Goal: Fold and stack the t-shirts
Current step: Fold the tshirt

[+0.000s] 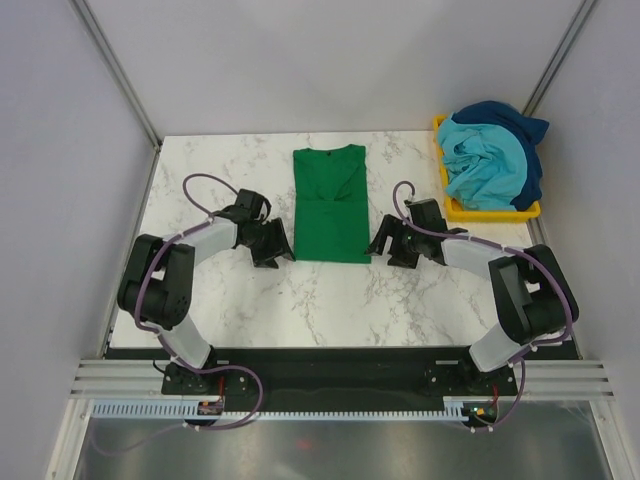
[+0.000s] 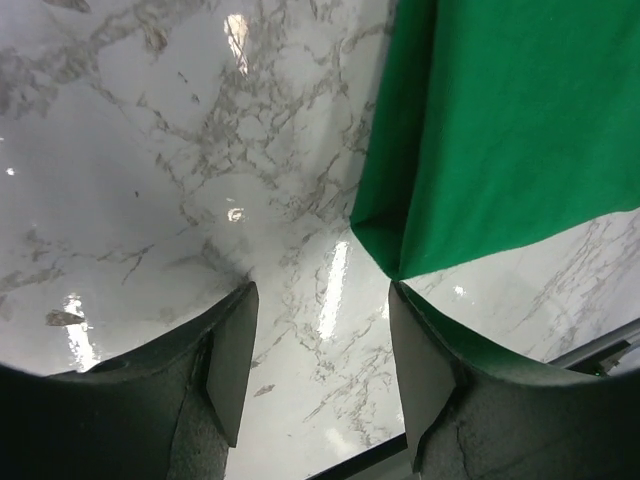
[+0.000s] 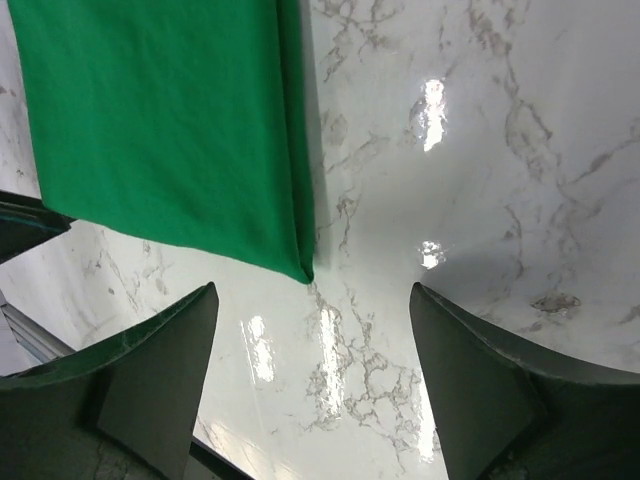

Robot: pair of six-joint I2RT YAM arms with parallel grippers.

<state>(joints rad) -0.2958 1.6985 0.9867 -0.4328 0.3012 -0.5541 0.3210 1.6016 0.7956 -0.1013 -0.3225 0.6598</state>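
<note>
A green t-shirt (image 1: 331, 203) lies on the marble table, folded lengthwise into a long strip, collar at the far end. My left gripper (image 1: 272, 247) is open just left of its near left corner; that corner (image 2: 395, 268) touches the tip of the right finger (image 2: 425, 380) in the left wrist view. My right gripper (image 1: 388, 244) is open just right of the near right corner, which shows (image 3: 300, 270) between and beyond its jaws in the right wrist view. Both grippers hold nothing.
A yellow bin (image 1: 452, 205) at the table's far right holds a heap of light blue and dark blue t-shirts (image 1: 492, 153). Grey walls enclose the table on the left, back and right. A black strip runs along the table's near edge.
</note>
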